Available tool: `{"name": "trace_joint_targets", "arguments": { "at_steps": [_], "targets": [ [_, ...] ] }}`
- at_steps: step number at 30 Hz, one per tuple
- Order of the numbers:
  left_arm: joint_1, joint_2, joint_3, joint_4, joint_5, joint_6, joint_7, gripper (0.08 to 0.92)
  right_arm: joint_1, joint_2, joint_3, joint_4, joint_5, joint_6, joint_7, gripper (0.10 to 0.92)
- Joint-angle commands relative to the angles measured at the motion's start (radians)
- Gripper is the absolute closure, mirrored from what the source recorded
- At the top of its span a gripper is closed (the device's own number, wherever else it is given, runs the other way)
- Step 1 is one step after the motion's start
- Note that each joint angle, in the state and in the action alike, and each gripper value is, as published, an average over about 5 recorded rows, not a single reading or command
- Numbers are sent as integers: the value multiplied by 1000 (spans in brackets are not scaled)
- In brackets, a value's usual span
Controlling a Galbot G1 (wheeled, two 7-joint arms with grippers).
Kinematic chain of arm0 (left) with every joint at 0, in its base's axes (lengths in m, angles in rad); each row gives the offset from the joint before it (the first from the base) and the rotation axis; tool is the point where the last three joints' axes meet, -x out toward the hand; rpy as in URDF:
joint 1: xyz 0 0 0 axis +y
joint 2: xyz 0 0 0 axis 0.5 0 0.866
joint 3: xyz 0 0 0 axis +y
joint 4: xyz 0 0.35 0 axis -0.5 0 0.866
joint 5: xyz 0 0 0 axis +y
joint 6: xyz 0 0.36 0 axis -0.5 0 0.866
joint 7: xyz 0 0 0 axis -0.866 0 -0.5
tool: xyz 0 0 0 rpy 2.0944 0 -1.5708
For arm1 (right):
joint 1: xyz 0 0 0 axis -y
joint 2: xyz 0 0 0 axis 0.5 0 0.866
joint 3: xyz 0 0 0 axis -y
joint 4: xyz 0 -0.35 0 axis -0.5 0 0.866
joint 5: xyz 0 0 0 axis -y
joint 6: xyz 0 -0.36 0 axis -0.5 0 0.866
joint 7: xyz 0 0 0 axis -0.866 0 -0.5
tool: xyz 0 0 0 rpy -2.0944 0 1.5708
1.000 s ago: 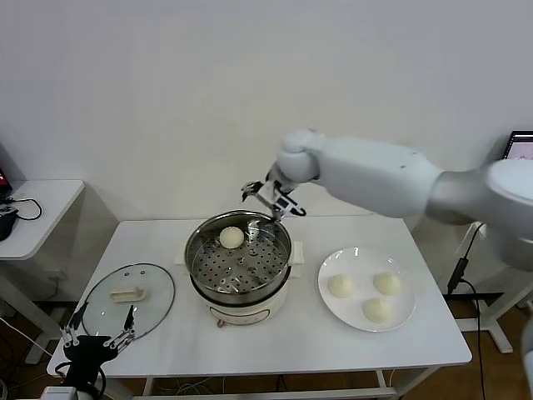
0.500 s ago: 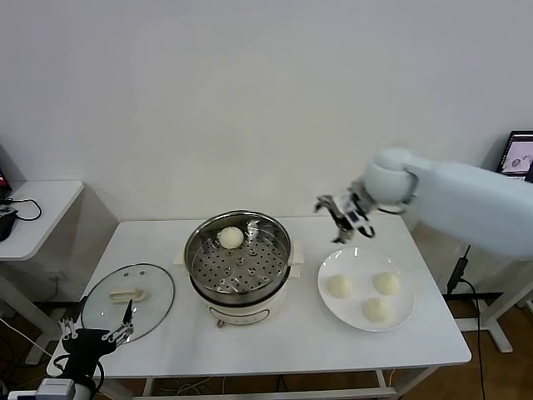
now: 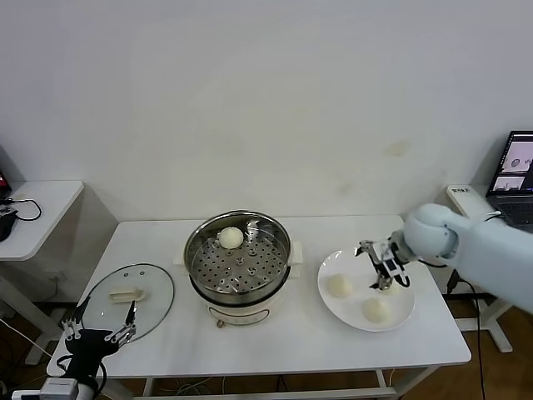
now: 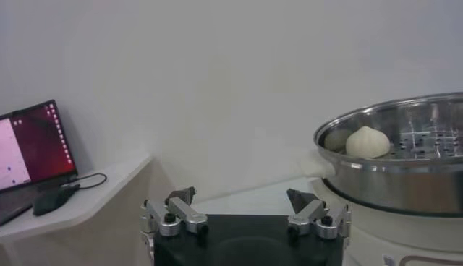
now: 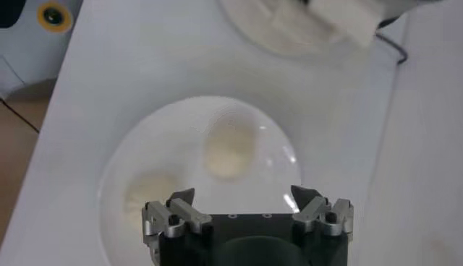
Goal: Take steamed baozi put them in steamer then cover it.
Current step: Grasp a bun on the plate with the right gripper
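Right gripper (image 3: 382,268) reaches in over the white plate (image 3: 401,315), jaws spread wide and empty, above the back baozi (image 5: 229,149). Left gripper (image 3: 98,327) hangs parked by the glass lid (image 3: 129,302), jaws open too.

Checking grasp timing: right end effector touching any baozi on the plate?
Apart. Right wrist view: the open right end effector hovers above the plate; its fingertips are clear of the nearest baozi.

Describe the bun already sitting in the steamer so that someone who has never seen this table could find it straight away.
Start at the shiny steel steamer in the middle of the white table, between the glass lid and the white plate. The bun lies on the perforated tray, near the far rim. It is the only bun in the pot; the others lie on the plate.
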Motion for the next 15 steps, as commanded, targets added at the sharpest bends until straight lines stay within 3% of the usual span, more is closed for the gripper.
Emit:
{"name": "trace_joint_targets", "arguments": {
  "at_steps": [1, 15],
  "targets": [
    [1, 0, -3, 0, -1, 1, 1, 177, -158, 28, 97, -66, -42, -16, 3, 202],
    [2, -4, -16, 10, -2, 4, 2, 177, -210, 238, 161, -281, -48, 19, 12, 203]
  ]
}}
